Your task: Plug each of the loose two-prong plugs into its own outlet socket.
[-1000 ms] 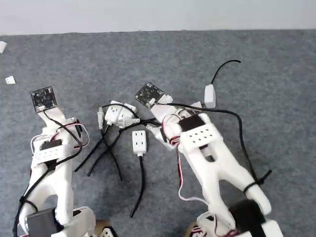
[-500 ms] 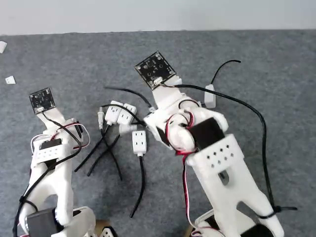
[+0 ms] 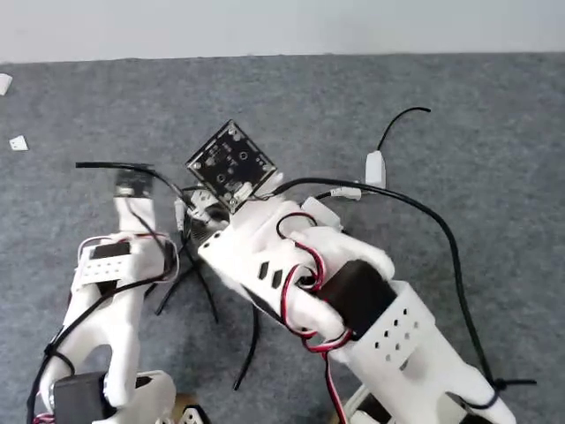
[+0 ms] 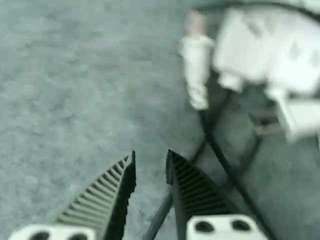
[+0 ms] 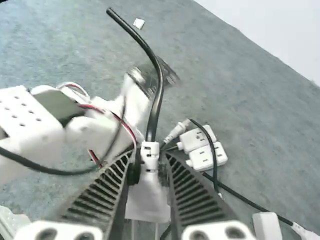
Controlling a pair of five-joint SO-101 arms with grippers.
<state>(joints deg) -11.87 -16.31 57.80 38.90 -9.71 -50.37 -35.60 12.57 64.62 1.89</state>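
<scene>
High over the grey counter (image 3: 494, 97), the right arm (image 3: 353, 300) lies slantwise across a tangle of black cords (image 3: 252, 344). The left arm (image 3: 110, 274) stands beside it, and a second plug (image 3: 375, 170) lies well apart.

Left wrist view: the left arm's fingers (image 4: 112, 200) stand slightly parted with nothing between them, near a slender plug (image 4: 196, 75) and the outlet blocks (image 4: 260, 45).

Right wrist view: the right arm's fingers (image 5: 192, 192) grip a white plug (image 5: 146, 195), held off the counter near the outlet blocks, its cord arching away.

Step in hand, by judgement: carrying this plug to a socket. The next move calls for turning its prongs toward a free block's slots before pressing in.
</scene>
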